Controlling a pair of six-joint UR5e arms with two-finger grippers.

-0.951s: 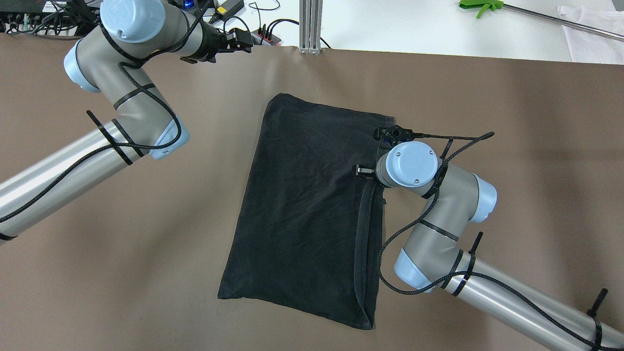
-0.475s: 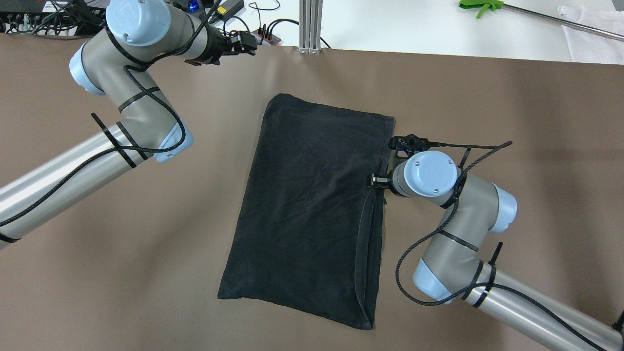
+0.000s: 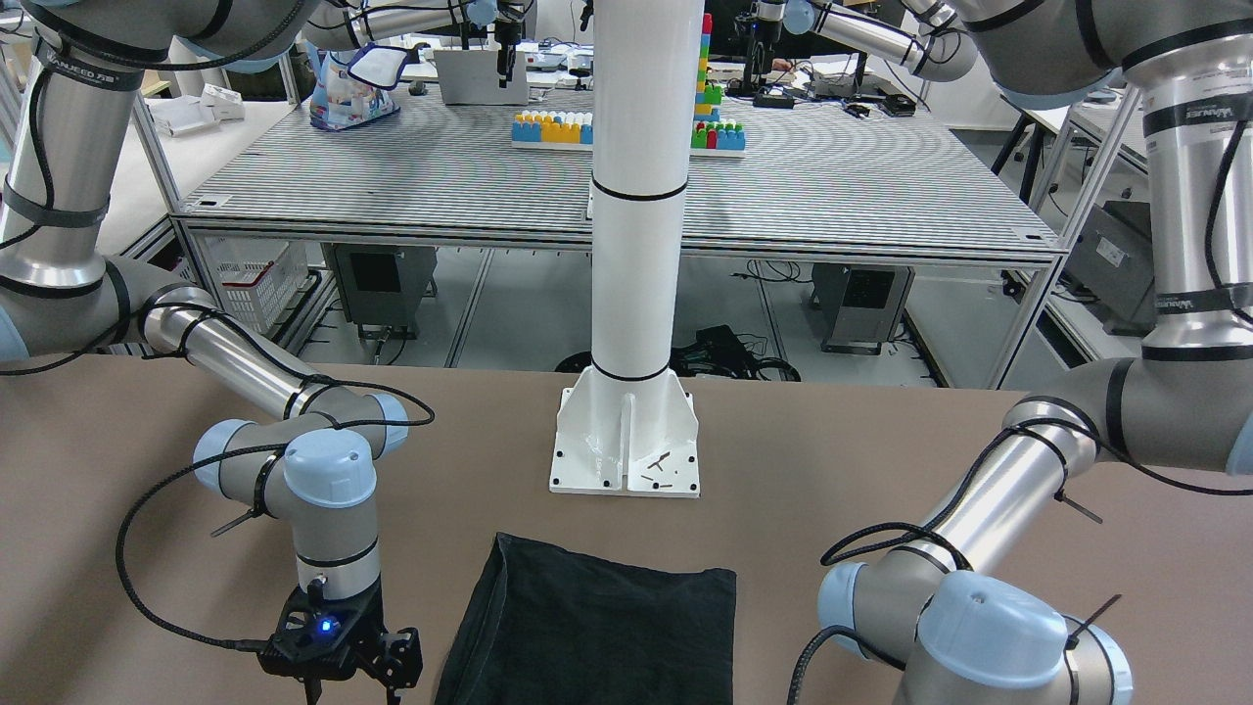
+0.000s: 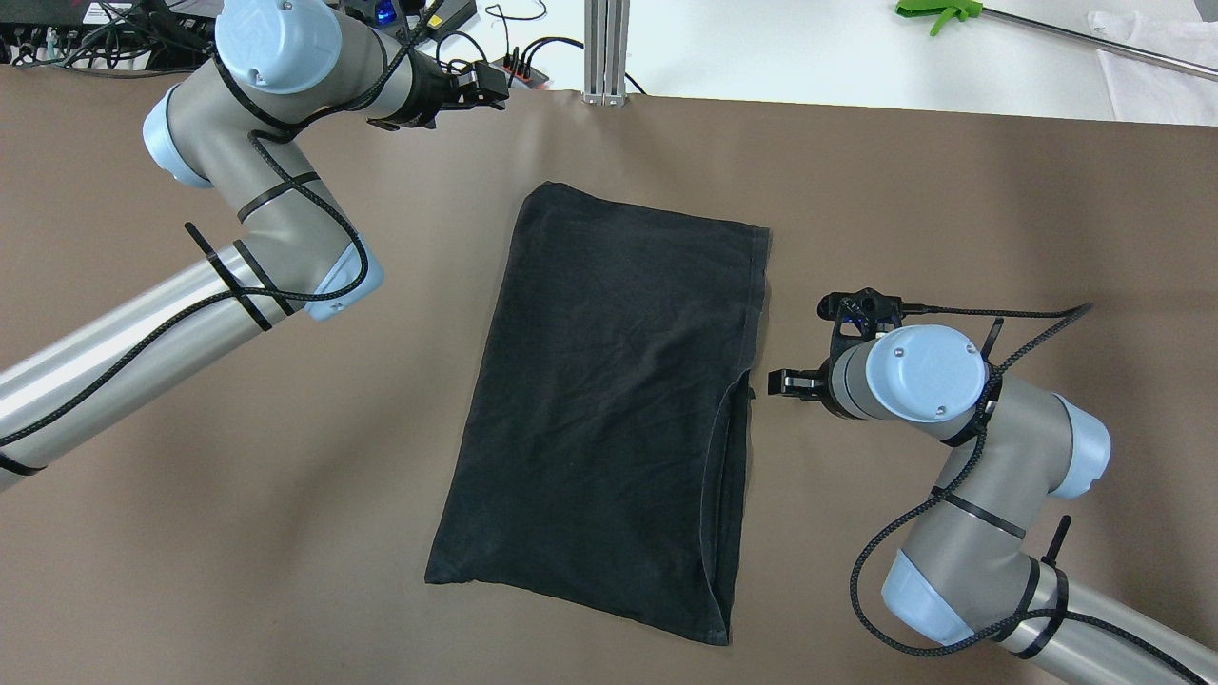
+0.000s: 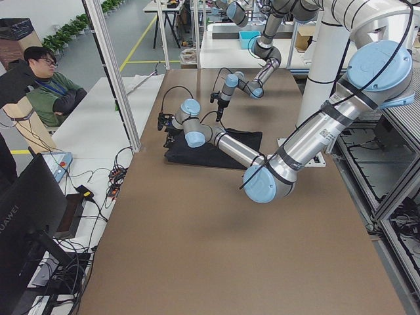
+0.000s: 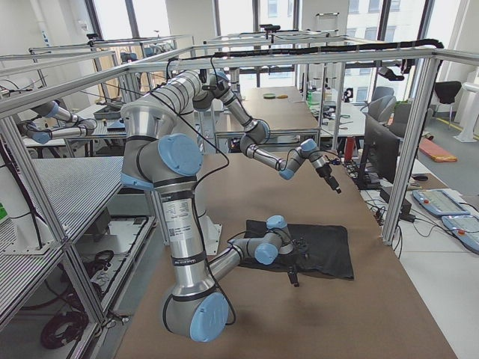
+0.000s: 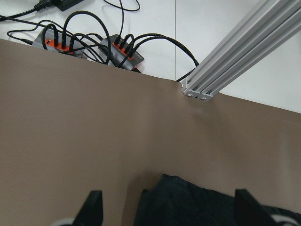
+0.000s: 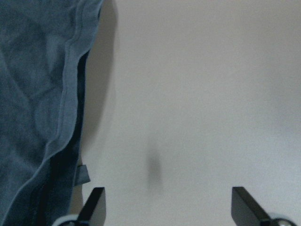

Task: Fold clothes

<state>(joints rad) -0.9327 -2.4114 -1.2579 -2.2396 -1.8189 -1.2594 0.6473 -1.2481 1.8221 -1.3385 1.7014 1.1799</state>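
The plain black soft fabric garment (image 4: 609,400) lies flat on the brown table (image 4: 952,209). Its long axis runs from the robot's side out toward the far edge, leaning a little so that the far end sits further to the robot's right.

The right gripper (image 4: 809,383) is the one you want. It hangs just beside the garment's right long side, about halfway along and not touching it. Its jaws stand wide apart with nothing between them. In the right wrist view, the hemmed edge (image 8: 70,94) lies just off the left-hand one of the two fingertips (image 8: 96,202), so the cloth is to the jaws' left (a short sideways move, I judge).

The left gripper (image 4: 481,86) is well apart, out by the far table edge beyond the garment's far left corner. Its jaws are also spread and empty.

A narrow folded flap (image 4: 728,495) doubles the right side along the half nearer the robot, so a pinch there would probably take more than one layer.

For room, bare table lies on both long sides. Watch the aluminium post (image 4: 605,48) at the far edge. The base of the white pillar (image 3: 636,196) stands near the garment's robot-side short end, though not touching it.
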